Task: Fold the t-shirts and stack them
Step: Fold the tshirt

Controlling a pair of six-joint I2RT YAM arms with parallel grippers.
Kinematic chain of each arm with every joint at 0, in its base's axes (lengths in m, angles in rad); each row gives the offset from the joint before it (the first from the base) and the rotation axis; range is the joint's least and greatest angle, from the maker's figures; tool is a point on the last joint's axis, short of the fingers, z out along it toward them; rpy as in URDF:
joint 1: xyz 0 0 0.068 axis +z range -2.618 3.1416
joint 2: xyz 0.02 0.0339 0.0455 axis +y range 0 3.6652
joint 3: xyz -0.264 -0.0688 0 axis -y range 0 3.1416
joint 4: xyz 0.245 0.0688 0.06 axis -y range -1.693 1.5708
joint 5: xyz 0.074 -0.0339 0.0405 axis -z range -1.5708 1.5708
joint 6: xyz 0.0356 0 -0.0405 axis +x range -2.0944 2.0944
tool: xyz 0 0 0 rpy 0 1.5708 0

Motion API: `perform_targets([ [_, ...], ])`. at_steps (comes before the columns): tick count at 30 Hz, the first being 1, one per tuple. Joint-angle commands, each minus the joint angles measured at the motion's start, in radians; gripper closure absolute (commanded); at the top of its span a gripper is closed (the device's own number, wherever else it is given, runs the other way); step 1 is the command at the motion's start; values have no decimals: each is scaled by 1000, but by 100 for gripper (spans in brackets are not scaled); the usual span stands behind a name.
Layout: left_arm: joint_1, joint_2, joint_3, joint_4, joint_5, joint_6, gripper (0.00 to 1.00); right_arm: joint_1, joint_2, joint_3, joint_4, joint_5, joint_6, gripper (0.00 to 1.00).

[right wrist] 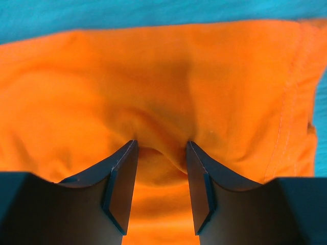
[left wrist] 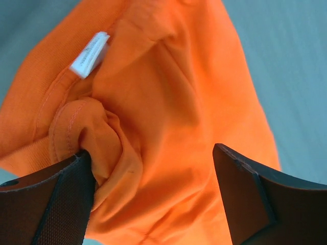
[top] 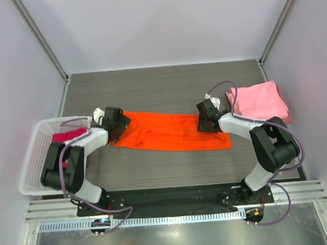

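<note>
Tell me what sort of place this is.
Likely a robotics lab test cell: bare white walls enclose a grey table, two robot arms are bolted to its near edge, and an orange t-shirt lies between them.

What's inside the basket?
A magenta shirt lies in the basket. The left arm covers part of the inside, so anything under it is hidden.

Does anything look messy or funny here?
The orange shirt is a wrinkly long strip, and its collar end by the left hand is scrunched up with the white tag showing. Nothing looks torn or spilled.
</note>
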Motion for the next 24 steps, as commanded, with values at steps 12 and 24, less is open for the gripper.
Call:
perform_targets([
  [12,37,850,1112,-227,321,294,27,552,-25,3,-64,-219,374,50],
  [24,98,1035,1501,-281,460,368,25,434,-200,264,-204,-73,154,27],
])
